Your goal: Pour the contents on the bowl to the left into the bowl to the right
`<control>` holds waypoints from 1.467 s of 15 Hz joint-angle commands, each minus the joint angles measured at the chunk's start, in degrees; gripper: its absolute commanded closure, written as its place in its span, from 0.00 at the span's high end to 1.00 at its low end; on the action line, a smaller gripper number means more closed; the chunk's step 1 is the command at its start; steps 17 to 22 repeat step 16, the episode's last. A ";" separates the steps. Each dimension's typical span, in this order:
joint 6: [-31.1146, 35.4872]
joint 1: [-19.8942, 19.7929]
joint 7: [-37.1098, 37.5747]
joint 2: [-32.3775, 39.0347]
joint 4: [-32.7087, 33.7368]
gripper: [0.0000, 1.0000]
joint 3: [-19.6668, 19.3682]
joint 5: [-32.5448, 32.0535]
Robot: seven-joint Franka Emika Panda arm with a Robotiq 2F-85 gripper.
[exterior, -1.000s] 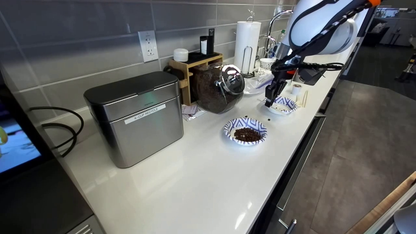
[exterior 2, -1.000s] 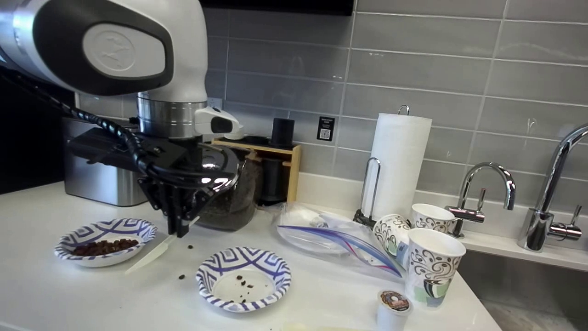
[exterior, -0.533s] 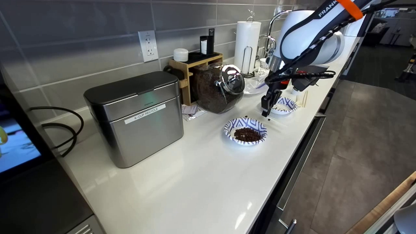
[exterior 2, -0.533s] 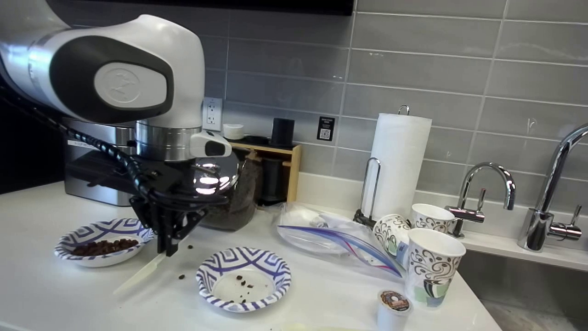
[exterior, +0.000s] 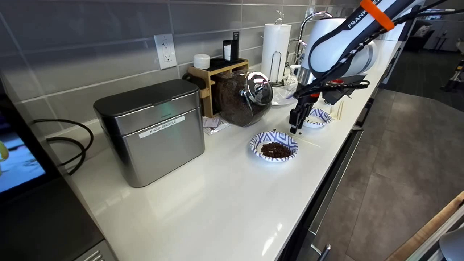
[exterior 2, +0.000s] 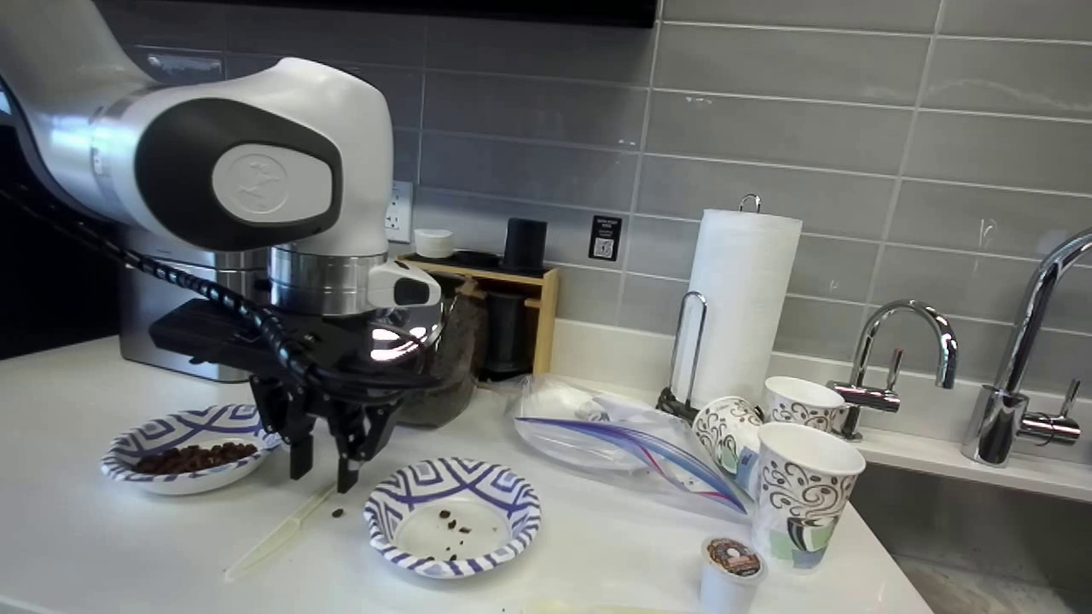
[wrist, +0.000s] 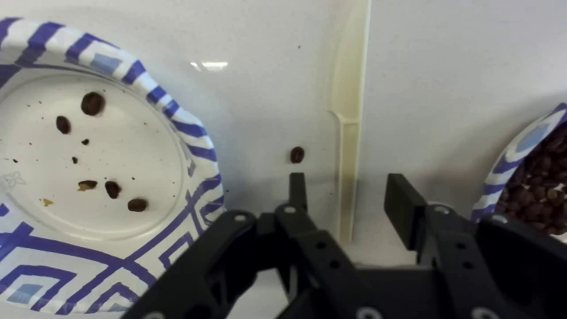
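Note:
A blue-and-white patterned paper bowl [exterior 2: 183, 486] [exterior: 270, 136] holds many brown coffee beans [exterior 2: 196, 459] in both exterior views; its rim shows at right in the wrist view [wrist: 489, 190]. A matching bowl [exterior 2: 503, 512] [exterior: 320, 115] holds only a few beans and crumbs; it fills the left of the wrist view [wrist: 195, 133]. My gripper [exterior 2: 324, 479] [exterior: 294, 131] is open and empty, low over the counter between the bowls. A pale plastic knife [wrist: 349, 79] [exterior 2: 273, 546] lies on the counter between the open fingers [wrist: 346, 179], apart from both.
Stray beans [wrist: 297, 154] lie near the knife. A zip bag [exterior 2: 631, 443], paper cups [exterior 2: 806, 495], a coffee pod [exterior 2: 732, 571] and paper towel [exterior 2: 738, 307] stand to one side. A glass jar [exterior: 241, 101] and steel bin [exterior: 166, 141] stand along the wall.
My gripper has come down with the knife to the counter between the bowls, then opened and let it go. The bowls have not moved.

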 commanded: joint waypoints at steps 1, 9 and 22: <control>0.62 -1.29 1.25 0.00 0.18 0.81 1.14 -1.20; -0.18 -2.01 1.71 -5.18 -1.15 1.00 1.09 -0.62; -0.16 -1.82 2.08 -7.80 -0.61 1.00 0.69 -0.32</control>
